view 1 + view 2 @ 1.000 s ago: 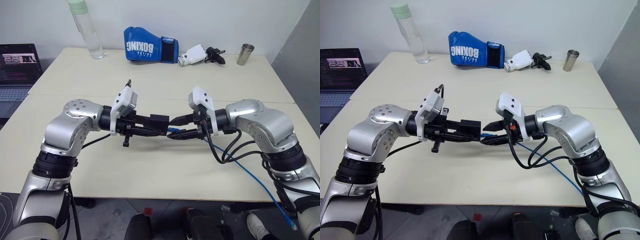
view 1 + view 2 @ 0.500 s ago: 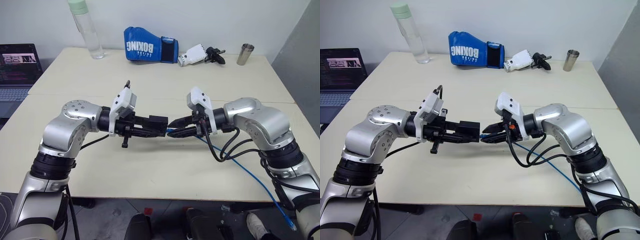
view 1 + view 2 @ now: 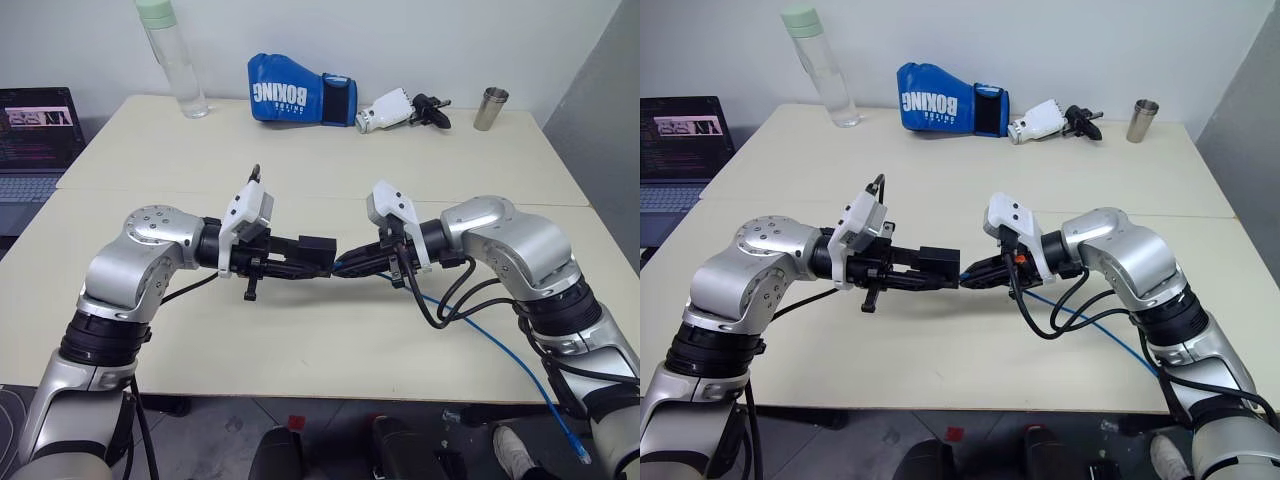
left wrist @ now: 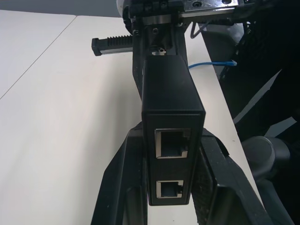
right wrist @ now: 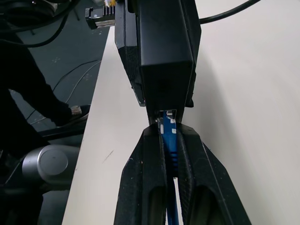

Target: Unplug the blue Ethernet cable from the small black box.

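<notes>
A: Small black box [image 3: 318, 254] pinched between left hand [image 3: 322, 262] fingers, aloft over table [image 3: 300, 330]. Rigid, light.

B: Right hand [image 5: 169, 140] clamped shut on blue Ethernet cable [image 5: 168, 133] plug at the port. Cord limp; grip at plug, likely latch-locked.

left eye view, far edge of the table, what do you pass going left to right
clear water bottle → blue boxing glove → white and black device → metal cup
</notes>
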Available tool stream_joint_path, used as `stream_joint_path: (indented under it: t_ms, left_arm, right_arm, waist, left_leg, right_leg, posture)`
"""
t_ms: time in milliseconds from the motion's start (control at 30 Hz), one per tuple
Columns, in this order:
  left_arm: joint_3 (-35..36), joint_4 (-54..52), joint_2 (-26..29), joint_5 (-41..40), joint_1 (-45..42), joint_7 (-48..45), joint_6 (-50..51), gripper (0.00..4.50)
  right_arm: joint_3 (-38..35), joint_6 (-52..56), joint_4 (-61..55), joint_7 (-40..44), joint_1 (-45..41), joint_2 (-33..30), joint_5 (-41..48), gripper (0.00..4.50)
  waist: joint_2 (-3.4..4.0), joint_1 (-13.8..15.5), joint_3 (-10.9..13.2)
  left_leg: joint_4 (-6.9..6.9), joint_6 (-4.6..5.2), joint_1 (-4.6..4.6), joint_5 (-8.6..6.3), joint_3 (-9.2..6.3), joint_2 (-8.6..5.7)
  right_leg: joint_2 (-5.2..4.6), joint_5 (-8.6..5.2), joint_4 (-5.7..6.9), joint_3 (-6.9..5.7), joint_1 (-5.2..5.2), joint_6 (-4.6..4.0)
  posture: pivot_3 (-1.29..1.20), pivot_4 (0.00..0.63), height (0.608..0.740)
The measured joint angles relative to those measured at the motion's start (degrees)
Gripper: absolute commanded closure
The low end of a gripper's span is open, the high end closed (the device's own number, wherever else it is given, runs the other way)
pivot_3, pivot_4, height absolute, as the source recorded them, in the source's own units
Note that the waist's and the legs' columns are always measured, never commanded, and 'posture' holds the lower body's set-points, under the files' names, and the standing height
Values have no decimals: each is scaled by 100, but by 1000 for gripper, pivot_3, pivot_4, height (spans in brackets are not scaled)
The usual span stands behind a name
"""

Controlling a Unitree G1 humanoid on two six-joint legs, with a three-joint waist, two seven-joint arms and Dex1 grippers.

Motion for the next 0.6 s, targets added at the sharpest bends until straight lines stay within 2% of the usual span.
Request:
stream_joint_path:
  t_ms: [200,333,600]
  left_arm:
    - [18,-4,67,1,17,-60,-1,3709]
    - [233,2,236,-11,54,16,8,3709]
    - [412,-36,256,-69,292,227,92,3709]
  right_arm:
    - [79,-30,339,209,30,-401,-179,4475]
    - [67,-226,591,222,432,-806,-423,4475]
    - [-302,-1200,1596,-258,1051,-1166,-1179,4475]
  waist:
    - [0,4,0]
    - [0,17,0]
    - [-1,26,1]
  left_leg:
    - [0,0,0,0,2,-1]
    - [0,2,-1,-1,3,0]
    - [2,3,-1,-2,9,0]
  right_leg:
    - [0,0,-1,1,0,0]
    - [0,0,-6,1,0,0]
    - [0,0,-5,5,-1,1]
  posture:
    - [0,150,740]
    - [0,150,740]
    - [0,150,740]
